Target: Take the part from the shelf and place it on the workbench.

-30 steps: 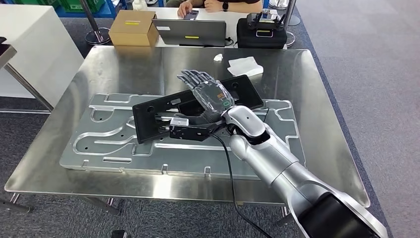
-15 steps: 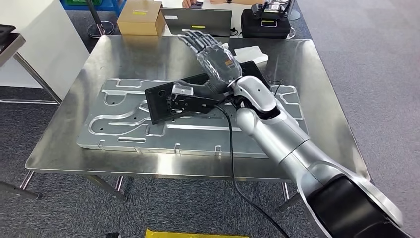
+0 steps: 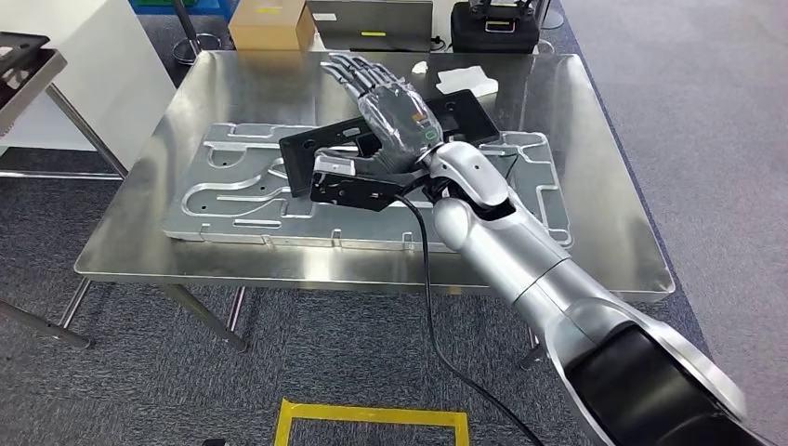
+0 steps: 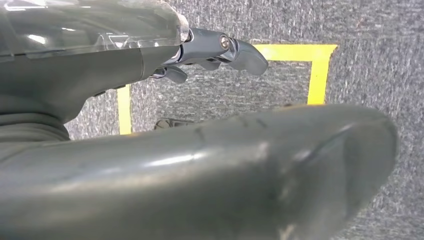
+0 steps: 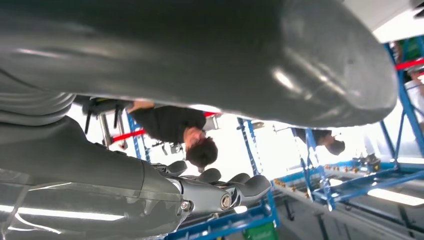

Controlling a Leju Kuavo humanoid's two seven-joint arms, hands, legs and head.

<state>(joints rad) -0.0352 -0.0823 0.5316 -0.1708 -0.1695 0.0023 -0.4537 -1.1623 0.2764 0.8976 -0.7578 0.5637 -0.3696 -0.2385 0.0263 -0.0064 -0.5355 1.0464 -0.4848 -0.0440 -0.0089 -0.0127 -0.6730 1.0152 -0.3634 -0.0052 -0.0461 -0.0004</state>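
From the head view, the black part (image 3: 390, 149) already lies flat on the grey grooved plate (image 3: 232, 200) that covers the steel desk (image 3: 613, 242), so placing looks done. The right hand (image 3: 386, 102) hovers over the part with fingers spread, holding nothing; only pulling clear seems left.

In the left wrist view, the left hand (image 4: 150, 55) hangs over yellow-taped floor (image 4: 320, 65), fingers apart, empty.

In the right wrist view, the right hand's fingers (image 5: 235, 192) are likewise extended.
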